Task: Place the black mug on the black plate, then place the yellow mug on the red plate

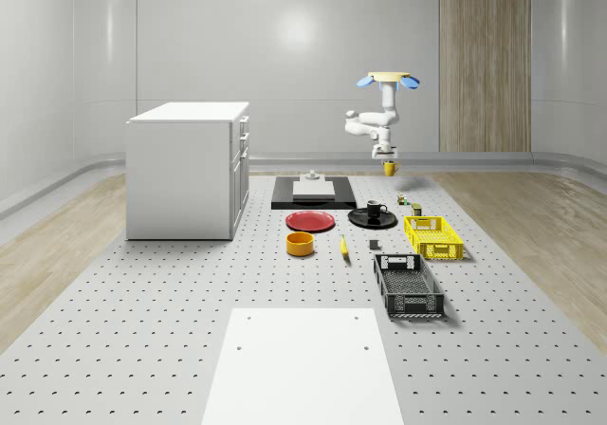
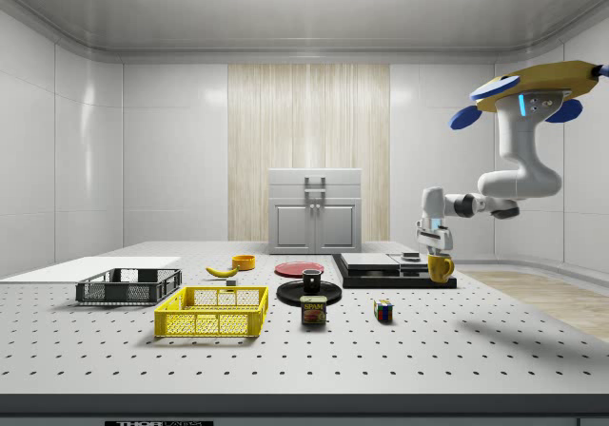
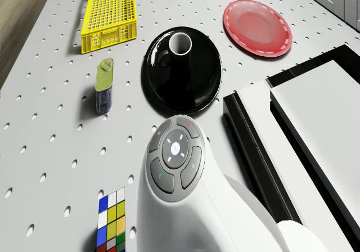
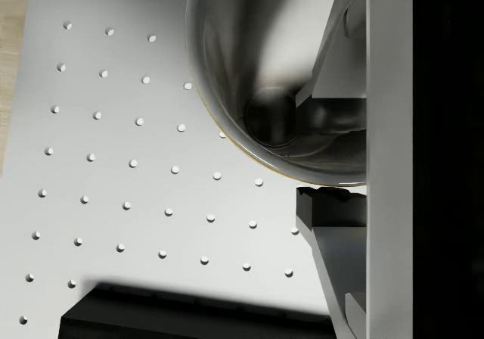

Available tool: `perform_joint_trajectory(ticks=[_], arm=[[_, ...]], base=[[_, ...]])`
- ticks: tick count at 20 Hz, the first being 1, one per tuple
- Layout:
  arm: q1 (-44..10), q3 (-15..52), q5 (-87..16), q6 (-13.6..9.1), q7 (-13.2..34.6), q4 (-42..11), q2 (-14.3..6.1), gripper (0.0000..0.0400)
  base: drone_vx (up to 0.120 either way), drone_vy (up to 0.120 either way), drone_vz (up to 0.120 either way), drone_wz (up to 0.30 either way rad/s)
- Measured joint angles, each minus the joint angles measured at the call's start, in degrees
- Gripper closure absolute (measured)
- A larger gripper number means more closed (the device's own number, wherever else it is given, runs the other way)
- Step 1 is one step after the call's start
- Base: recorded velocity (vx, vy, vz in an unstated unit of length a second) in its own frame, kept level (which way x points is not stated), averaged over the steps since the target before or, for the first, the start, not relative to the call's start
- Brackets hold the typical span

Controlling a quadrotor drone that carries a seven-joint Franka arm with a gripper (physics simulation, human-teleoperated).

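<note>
Yellow mug [image 2: 440, 268] pinched between fingers [image 4: 333, 206]

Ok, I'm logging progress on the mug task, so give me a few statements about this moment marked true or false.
1. The black mug stands on the black plate. True.
2. The yellow mug sits on the red plate. False: the gripper holds it in the air, off the table.
3. The red plate is bare. True.
4. The drone rests on the cabinet. False: it hovers beside the table's far end.
5. The Spam can lies inside the yellow basket. False: it stands on the table beside the yellow basket.
</note>
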Motion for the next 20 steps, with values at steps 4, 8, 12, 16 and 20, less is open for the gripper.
perform_joint_trajectory(ticks=[4,8,12,16,20], arm=[[-0.31,0.16,0.36,0.77,-6.54,0.05,-0.82,0.03],[-0.61,0.31,0.7,1.52,-13.13,0.11,-1.61,0.03],[-0.9,0.44,1.02,2.24,-19.77,0.16,-2.37,0.03],[-1.17,0.56,1.32,2.92,-26.43,0.2,-3.09,0.03],[-1.87,0.65,1.55,3.48,-32.5,0.24,-3.68,0.03]], base=[[0.0,0.0,0.0,-0.3],[0.0,0.0,0.0,-0.3],[0.0,0.0,0.0,-0.3],[0.0,0.0,0.0,-0.3],[0.08,0.0,0.0,-0.225]])
